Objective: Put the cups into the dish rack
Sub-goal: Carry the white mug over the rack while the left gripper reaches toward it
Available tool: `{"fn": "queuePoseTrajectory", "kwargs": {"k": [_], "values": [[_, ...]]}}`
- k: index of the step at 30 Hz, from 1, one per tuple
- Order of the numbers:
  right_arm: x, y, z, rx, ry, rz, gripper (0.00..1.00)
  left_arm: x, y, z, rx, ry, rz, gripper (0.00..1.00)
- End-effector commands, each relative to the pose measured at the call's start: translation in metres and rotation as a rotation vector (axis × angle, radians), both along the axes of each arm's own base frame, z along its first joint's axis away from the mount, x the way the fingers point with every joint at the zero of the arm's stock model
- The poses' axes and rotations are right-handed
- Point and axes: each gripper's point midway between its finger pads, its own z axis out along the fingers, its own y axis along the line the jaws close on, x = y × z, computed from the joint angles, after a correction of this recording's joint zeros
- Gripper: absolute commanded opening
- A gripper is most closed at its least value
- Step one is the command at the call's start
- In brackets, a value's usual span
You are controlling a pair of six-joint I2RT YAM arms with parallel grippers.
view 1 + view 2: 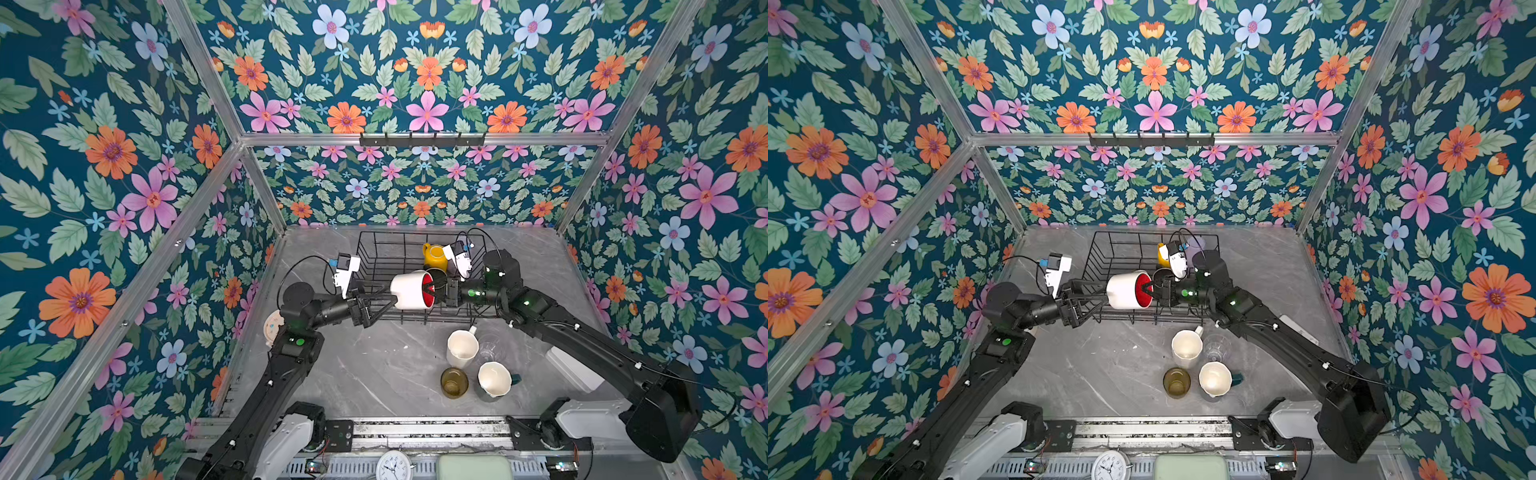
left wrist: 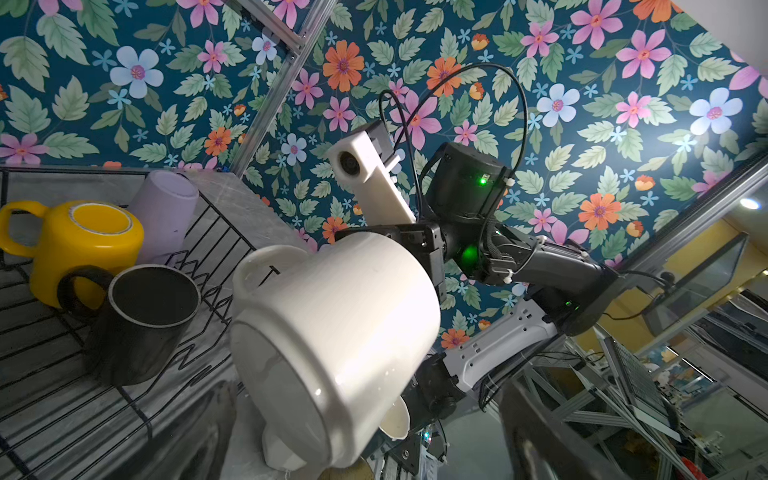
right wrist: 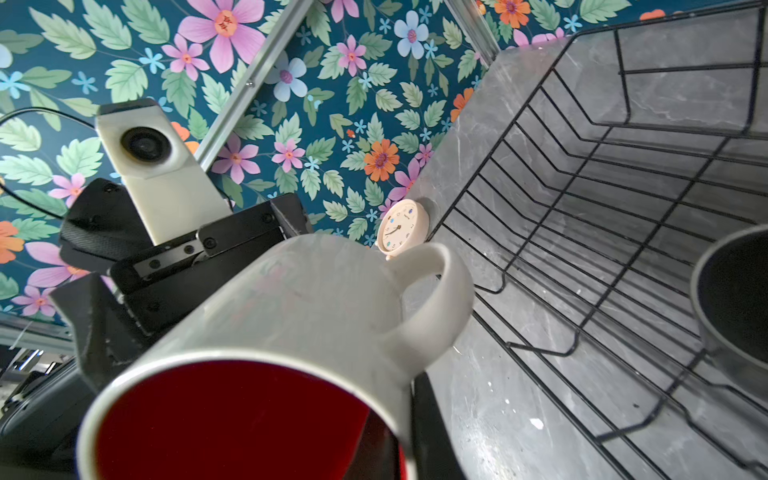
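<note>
a cream clock [image 1: 274, 326] lies by the left wall, near the left arm. the dish rack [image 1: 374, 249] sits at the back of the grey table [image 1: 374, 374]; its left half is bare wire, while the yellow mug [image 1: 435, 255], black mug [image 1: 436, 276] and lilac tumbler [image 1: 1196, 245] crowd its right side (the black one just beside the right arm's wrist). just in front of the rack, the cream mug [image 1: 462, 348], clear glass [image 1: 490, 349], amber glass [image 1: 454, 382] and teal mug with white inside [image 1: 494, 379] cluster on the table. the left gripper [image 1: 384, 305] has its jaws spread wide and holds nothing, just beside the base of the white mug with red inside [image 1: 409, 289], which hangs sideways over the rack's near part. the right gripper [image 1: 432, 289] pinches that mug's rim, one finger inside the red.
</note>
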Motion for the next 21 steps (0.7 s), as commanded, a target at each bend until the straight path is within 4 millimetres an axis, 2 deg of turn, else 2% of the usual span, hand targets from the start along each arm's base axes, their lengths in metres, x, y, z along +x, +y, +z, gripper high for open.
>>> {"fn": "queuePoseTrajectory", "kwargs": {"k": [1,11,21], "values": [[-0.008,0.011,0.034,0.082,-0.132,0.07,0.0,-0.011,-0.002,0.012,-0.027,-0.055,-0.059,1.0],[-0.023,0.034,0.046,0.106,-0.214,0.162,0.0,-0.023,-0.003,0.013,-0.05,-0.058,-0.124,1.0],[-0.038,0.058,0.054,0.151,-0.314,0.265,0.0,-0.045,0.0,0.028,-0.124,-0.09,-0.217,1.0]]}}
